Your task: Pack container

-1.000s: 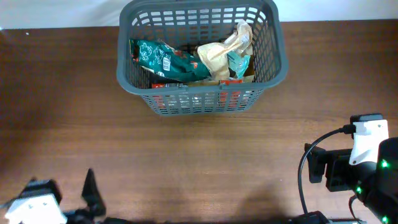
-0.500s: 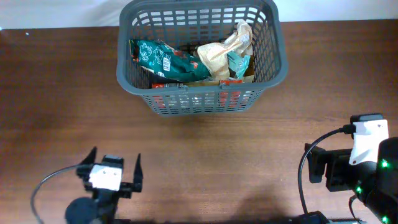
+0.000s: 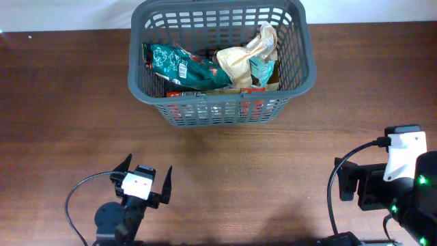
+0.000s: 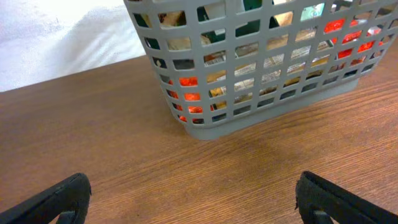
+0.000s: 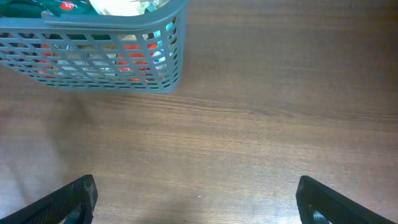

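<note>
1. Overhead view: the container (image 3: pixel 220 111), a dark grey basket with slotted lattice sides, stands at the far middle of the brown wooden table (image 3: pixel 61 102).
2. Inside it lie a green snack packet (image 3: pixel 179 65) on the left and a crumpled beige packet (image 3: pixel 240 60) on the right, with a small teal packet (image 3: pixel 263 69) just beside the beige one. Red packets (image 3: pixel 179 112) show through the front lattice.
3. The left gripper (image 3: pixel 148 165) sits at the near edge, left of centre, well apart from the basket. Its jaws are spread and hold nothing.
4. In the left wrist view the two dark fingertips (image 4: pixel 74 186) stand wide at the bottom corners over bare wood, and the basket's near corner is ahead.
5. The right gripper (image 5: pixel 196 182) is likewise spread wide and empty above the table. The basket's corner shows at the upper left of its wrist view.
6. Neither gripper touches the basket.
</note>
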### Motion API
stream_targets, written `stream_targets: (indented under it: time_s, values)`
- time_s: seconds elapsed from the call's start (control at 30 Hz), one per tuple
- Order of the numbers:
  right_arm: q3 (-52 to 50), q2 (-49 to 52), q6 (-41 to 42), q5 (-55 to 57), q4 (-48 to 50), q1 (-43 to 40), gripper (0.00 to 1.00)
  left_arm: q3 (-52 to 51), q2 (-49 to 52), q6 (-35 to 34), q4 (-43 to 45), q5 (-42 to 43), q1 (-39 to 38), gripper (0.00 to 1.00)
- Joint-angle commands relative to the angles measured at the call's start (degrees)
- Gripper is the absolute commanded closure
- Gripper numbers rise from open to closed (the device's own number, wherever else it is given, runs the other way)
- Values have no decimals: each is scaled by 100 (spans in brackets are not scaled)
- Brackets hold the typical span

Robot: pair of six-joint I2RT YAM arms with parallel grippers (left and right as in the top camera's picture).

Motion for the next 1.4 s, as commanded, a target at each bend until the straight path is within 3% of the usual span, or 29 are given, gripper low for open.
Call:
stream_targets:
  time_s: [0.0, 1.07, 1.23, 1.37]
  values:
    - [2, 0, -7, -7, 7, -28, 1, -83, -66, 94, 81, 120, 35, 1]
    - [-17, -48, -96, 361, -140, -24, 1, -83, -61, 94, 79, 120, 35, 1]
    - [-1073, -706, -96, 271, 1123, 483, 1, -83, -61, 92, 79, 120, 35, 1]
    - [-3344, -1961, -94, 271, 2712, 1067, 1, -83, -61, 94, 79, 120, 35, 1]
